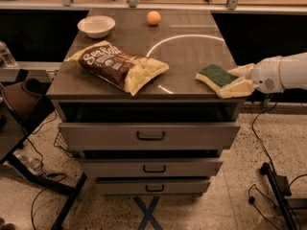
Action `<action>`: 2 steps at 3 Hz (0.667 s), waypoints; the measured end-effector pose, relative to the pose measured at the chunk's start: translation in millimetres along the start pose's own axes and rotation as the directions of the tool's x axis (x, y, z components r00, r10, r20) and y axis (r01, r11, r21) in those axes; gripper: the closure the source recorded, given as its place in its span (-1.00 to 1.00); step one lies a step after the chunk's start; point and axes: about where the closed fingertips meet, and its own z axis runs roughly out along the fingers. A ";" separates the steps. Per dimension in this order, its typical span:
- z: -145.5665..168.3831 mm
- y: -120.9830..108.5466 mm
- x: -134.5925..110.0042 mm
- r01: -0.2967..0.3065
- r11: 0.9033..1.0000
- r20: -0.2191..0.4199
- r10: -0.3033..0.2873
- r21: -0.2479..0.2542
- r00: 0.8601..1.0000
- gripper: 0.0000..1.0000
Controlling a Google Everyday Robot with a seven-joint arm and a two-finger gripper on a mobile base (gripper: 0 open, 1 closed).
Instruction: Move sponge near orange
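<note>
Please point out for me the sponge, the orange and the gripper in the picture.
sponge (215,74), camera view, on its green scrub top.
orange (153,17), camera view, centre of the fruit.
gripper (236,80), camera view, its tip at the sponge's right end.

Chip bag (122,66): white script, approx. "Sea Salt"; small print illegible. Tool (236,79) at R edge of table (187,51).

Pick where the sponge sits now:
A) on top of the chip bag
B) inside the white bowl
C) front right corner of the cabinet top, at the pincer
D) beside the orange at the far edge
C: the sponge lies at the front right corner of the cabinet top, with the pincer at its right end. The orange sits apart from it at the far edge.
</note>
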 end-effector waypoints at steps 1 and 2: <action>0.1 0.0 0.0 0.000 1.000 0.000 0.000 0.000 1.000 -0.73; 0.3 0.1 -2.0 -0.001 1.000 -0.004 0.001 0.001 1.000 -1.00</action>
